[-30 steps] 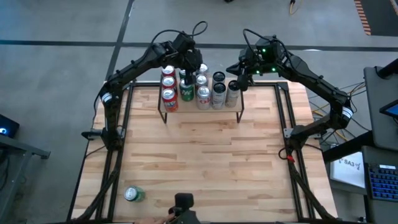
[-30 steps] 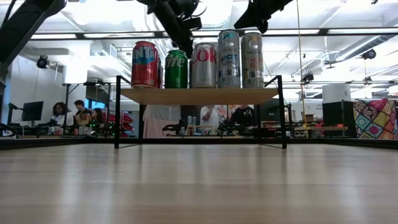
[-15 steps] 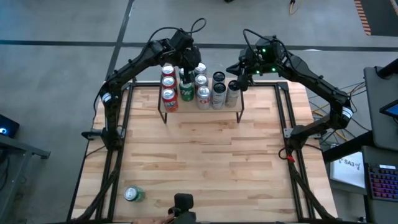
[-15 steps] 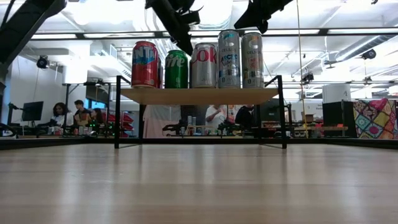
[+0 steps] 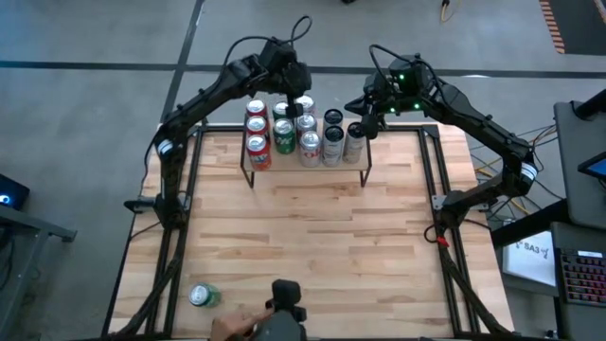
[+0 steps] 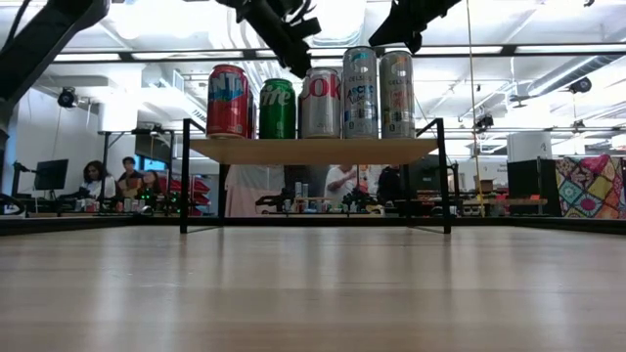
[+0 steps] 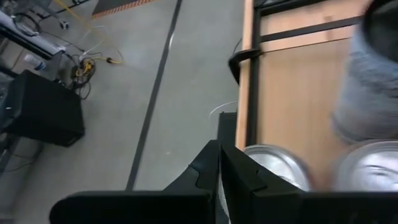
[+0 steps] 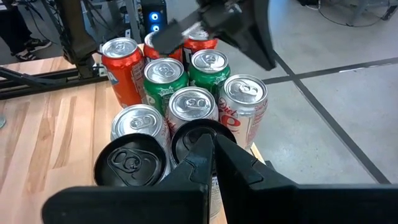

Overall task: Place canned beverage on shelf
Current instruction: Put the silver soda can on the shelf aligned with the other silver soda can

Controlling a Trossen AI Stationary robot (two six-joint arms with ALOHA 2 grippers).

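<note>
Hovering above the back row of cans, our left hand point(image 5: 290, 87) is closed with its fingers pressed together and holds nothing. Our right hand point(image 5: 367, 126) is also closed and empty, poised just above the right end of the shelf point(image 5: 305, 167).

The shelf, a small light-wood board on thin black legs, stands at the far edge of the wooden surface point(image 5: 312, 246), between our two arms. It carries a cluster of upright cans: red cans point(image 5: 257, 142) on its left side, green cans point(image 5: 285, 134) next to them, silver cans point(image 5: 310, 142) in the middle, and taller black-topped cans point(image 5: 332, 133) on its right.

One more green can point(image 5: 203, 296) stands upright near the front left corner of the surface, well apart from the shelf and from both hands.
</note>
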